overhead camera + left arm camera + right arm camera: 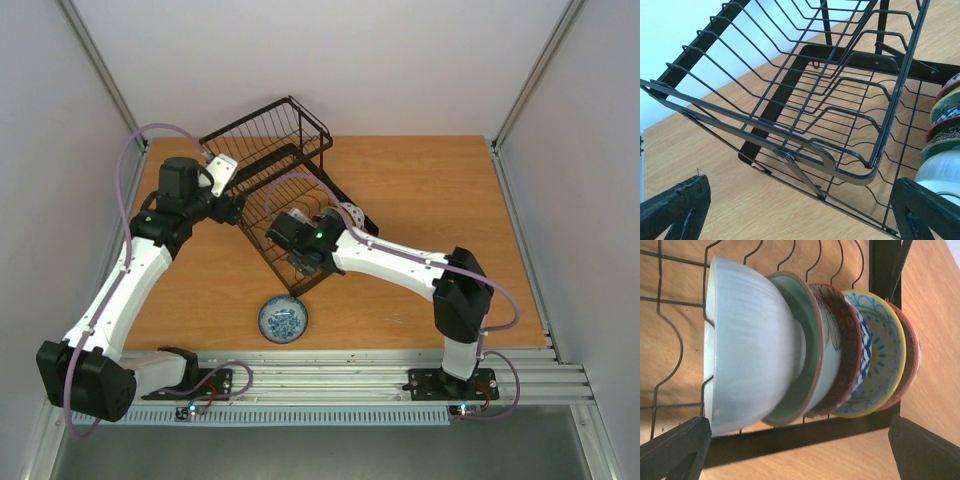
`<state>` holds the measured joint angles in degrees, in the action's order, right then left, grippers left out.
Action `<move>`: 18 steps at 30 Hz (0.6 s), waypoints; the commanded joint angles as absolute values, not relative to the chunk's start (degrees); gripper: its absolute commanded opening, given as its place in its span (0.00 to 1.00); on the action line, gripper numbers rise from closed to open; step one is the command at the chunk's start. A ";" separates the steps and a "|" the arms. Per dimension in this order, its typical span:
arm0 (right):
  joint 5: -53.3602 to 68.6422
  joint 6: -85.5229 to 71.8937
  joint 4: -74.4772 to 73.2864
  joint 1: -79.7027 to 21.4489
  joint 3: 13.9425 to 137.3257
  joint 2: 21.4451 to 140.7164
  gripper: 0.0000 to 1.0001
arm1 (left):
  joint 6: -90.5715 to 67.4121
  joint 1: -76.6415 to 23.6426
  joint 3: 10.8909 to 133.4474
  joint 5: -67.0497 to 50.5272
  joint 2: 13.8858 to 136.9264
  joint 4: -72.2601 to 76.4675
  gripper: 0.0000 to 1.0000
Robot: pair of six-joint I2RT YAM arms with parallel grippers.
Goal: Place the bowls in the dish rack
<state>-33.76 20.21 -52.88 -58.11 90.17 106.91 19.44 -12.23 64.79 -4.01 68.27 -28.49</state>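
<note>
1. Rack position: the black wire dish rack [290, 160] stands on the wooden table [430, 190], left of centre and turned at an angle to the table's edges.
2. Bowls loaded: I count five bowls [840, 330] standing on edge in one row of the rack's slots, packed one against the next. A pale mint bowl [750, 350] closes one end of the row. A yellow-rimmed bowl [887, 355] sits second from the other end.
3. Bowl outstanding: one blue-and-white bowl [283, 320] sits upright on the table near the front edge, apart from the rack.
4. Right gripper [797, 440]: the jaws are spread wide with nothing clamped between them. It hangs close over the row of loaded bowls, the two fingers flanking the row's ends in its own camera.
5. Left gripper [800, 210]: the jaws are wide apart and empty. It faces the rack's long side from just beside it. I cannot tell whether either finger touches the wire.
</note>
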 commanded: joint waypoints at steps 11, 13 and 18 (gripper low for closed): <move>8.01 9.08 -47.06 -58.22 74.90 90.18 0.56 | 19.64 -11.86 65.38 -13.63 68.39 -30.32 0.98; 11.93 7.57 -44.49 -58.20 71.67 90.09 0.52 | 19.88 -11.93 65.47 -15.11 68.38 -30.83 0.98; 16.32 5.18 -40.19 -58.26 67.59 91.04 0.49 | 20.23 -11.90 65.61 -17.41 68.38 -31.77 0.98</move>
<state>7.90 8.86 -45.39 -58.13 69.30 90.56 19.75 -12.16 64.79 -13.80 68.27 -31.27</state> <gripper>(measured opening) 0.496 0.981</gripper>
